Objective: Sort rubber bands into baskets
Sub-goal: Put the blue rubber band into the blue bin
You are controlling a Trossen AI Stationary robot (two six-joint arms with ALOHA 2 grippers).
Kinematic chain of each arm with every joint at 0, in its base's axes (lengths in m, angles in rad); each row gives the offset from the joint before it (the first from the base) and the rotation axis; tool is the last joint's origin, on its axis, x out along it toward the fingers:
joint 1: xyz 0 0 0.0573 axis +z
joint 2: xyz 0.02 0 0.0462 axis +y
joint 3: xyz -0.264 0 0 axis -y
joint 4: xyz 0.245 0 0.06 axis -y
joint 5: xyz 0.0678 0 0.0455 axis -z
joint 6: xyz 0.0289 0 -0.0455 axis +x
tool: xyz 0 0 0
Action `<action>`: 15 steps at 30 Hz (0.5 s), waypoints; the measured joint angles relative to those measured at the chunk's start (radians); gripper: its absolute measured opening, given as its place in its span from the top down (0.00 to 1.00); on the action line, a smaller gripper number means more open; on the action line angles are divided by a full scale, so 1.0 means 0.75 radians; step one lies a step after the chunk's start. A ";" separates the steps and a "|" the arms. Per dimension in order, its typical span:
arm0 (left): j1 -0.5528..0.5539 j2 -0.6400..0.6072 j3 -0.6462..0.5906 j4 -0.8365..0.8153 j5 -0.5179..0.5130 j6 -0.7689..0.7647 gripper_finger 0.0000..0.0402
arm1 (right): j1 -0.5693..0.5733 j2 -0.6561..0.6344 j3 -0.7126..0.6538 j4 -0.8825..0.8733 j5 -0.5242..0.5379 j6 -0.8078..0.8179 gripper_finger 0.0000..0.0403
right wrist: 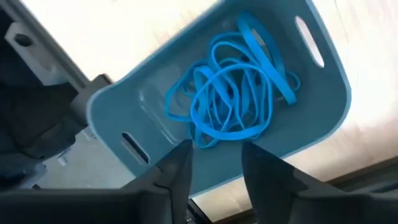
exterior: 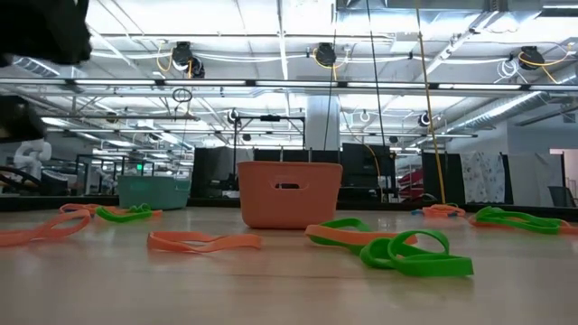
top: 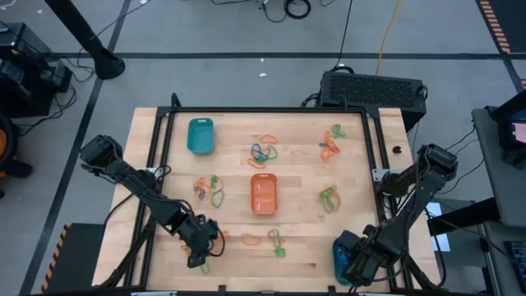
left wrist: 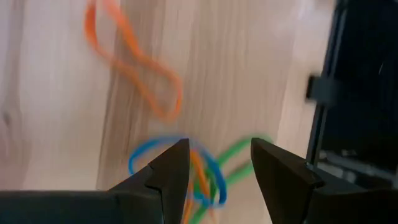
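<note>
Three baskets stand on the wooden table: a teal basket [top: 200, 136] at the far left, an orange basket [top: 263, 195] in the middle, and a blue basket [top: 340, 249] at the near right, holding several blue rubber bands [right wrist: 230, 99]. My right gripper [right wrist: 217, 165] hangs open over the blue basket [right wrist: 155, 93] with nothing between its fingers. My left gripper [left wrist: 219, 168] stands open near the near left edge, just over a tangle of blue, orange and green bands [left wrist: 205, 180]. An orange band [left wrist: 134, 59] lies beyond it. Whether the left fingers touch the tangle, I cannot tell.
Loose clusters of orange, green and blue bands lie across the table [top: 263, 150] [top: 331, 141] [top: 209, 191] [top: 329, 197] [top: 275, 240]. A black frame rail [top: 374, 164] borders the table. In the low view, green bands [exterior: 415, 253] and an orange band [exterior: 203, 241] lie near the front.
</note>
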 joint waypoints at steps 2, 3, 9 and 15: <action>0.000 0.000 0.000 -0.023 0.027 -0.025 0.56 | -0.002 -0.023 0.000 0.000 0.012 -0.030 0.64; 0.000 0.000 0.000 -0.030 0.026 -0.027 0.56 | -0.003 -0.035 0.000 0.001 0.012 -0.040 0.63; 0.000 0.000 0.001 -0.094 -0.016 -0.026 0.56 | -0.003 -0.091 0.002 0.014 0.003 -0.048 0.59; 0.027 -0.054 0.001 -0.206 -0.180 0.030 0.56 | -0.003 -0.173 0.003 0.018 0.002 -0.081 0.59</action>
